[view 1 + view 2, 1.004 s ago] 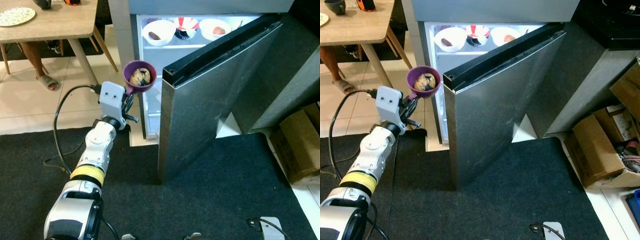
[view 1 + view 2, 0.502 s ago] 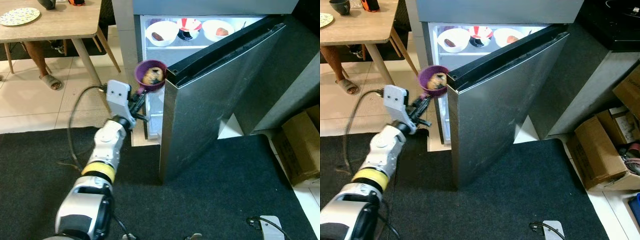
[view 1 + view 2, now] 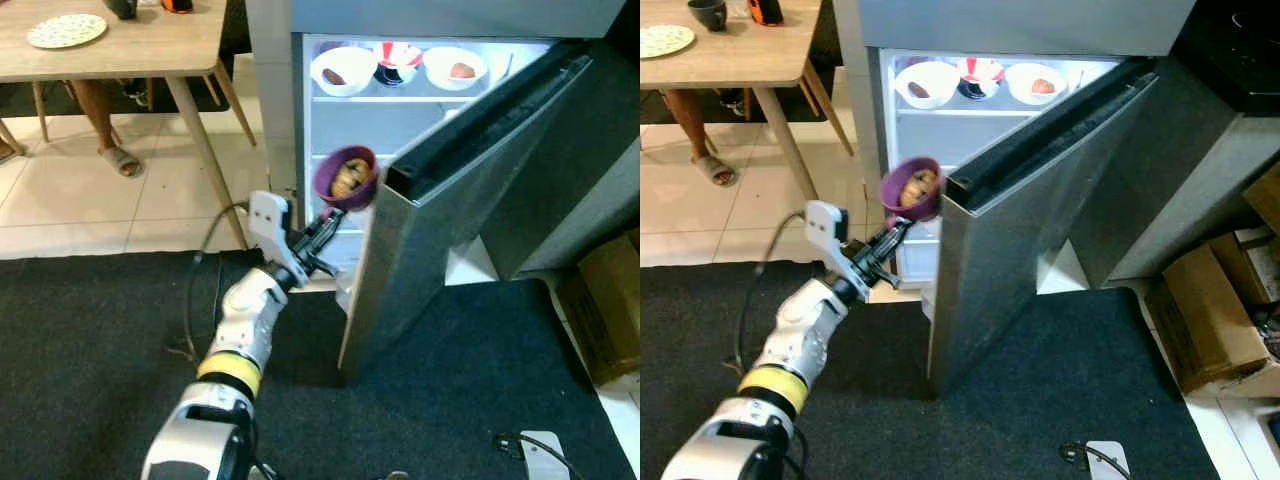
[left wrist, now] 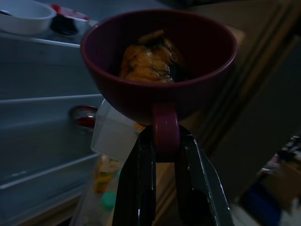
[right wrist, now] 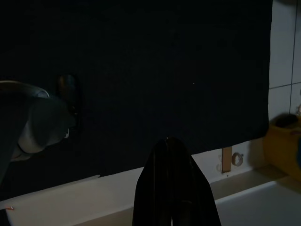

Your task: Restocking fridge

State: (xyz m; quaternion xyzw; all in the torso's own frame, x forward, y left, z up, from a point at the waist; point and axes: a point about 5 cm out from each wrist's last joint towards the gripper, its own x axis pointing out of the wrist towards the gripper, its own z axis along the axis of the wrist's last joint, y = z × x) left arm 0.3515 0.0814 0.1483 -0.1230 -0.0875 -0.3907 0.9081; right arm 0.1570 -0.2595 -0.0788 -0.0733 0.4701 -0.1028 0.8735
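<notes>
— Wooden table [image 3: 150, 45] stands at the far left, with a patterned plate [image 3: 66, 30] on it and a person's foot in a sandal [image 3: 121, 160] under it. What is next?

— Next comes the left gripper [image 3: 335, 215], stretched toward the open fridge [image 3: 400, 110]. Its two black fingers [image 4: 141, 188] are clamped on the handle of a purple cup [image 3: 347, 178] with some yellow-brown food inside.

— Where is the cup exactly?

— It is in the air in front of the fridge opening, below the top shelf, just beside the upper corner of the steel door [image 3: 440, 230], which is open. On the top shelf there are three bowls [image 3: 343, 70].

— And the right gripper [image 5: 172, 188]?

— It hangs over the dark carpet [image 3: 100, 340]; its fingers seem together.

— Farther right?

— Cardboard box [image 3: 1210, 320] on the floor.
</notes>
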